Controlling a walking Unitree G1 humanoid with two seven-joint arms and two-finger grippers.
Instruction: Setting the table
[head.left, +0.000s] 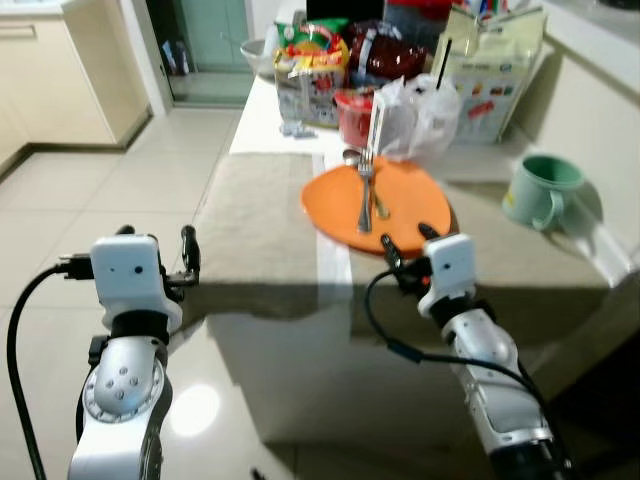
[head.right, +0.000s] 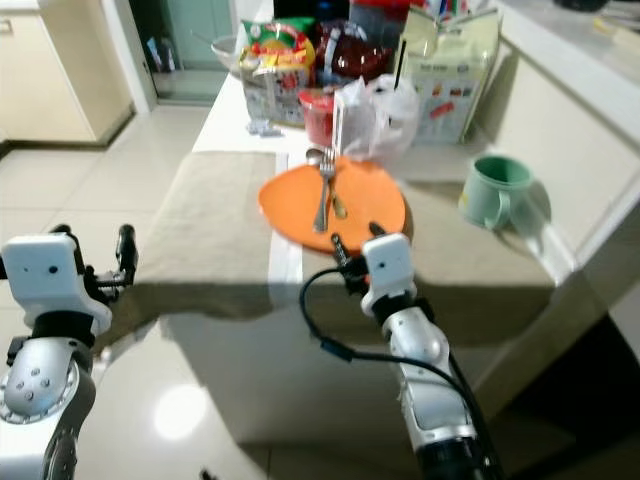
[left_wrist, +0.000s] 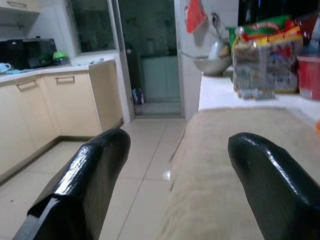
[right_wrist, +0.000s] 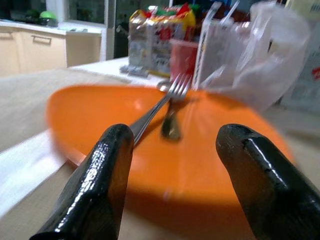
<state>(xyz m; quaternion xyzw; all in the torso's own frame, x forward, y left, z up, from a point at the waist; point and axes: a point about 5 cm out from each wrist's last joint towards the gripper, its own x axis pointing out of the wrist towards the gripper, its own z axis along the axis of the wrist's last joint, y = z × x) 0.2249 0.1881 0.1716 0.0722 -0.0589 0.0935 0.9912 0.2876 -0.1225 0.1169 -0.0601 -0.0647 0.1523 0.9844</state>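
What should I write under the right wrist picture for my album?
Open right hand at the near rim of the orange plate, where a fork lies.

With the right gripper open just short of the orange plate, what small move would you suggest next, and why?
Probably ease the right gripper forward toward the fork. Its fingers stand open at the near rim of the orange plate, and the fork's handle points toward them, lying on the plate beside a spoon.

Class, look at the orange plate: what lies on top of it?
A fork and a spoon lie on the orange plate. The fork crosses the spoon's handle, hiding part of it.
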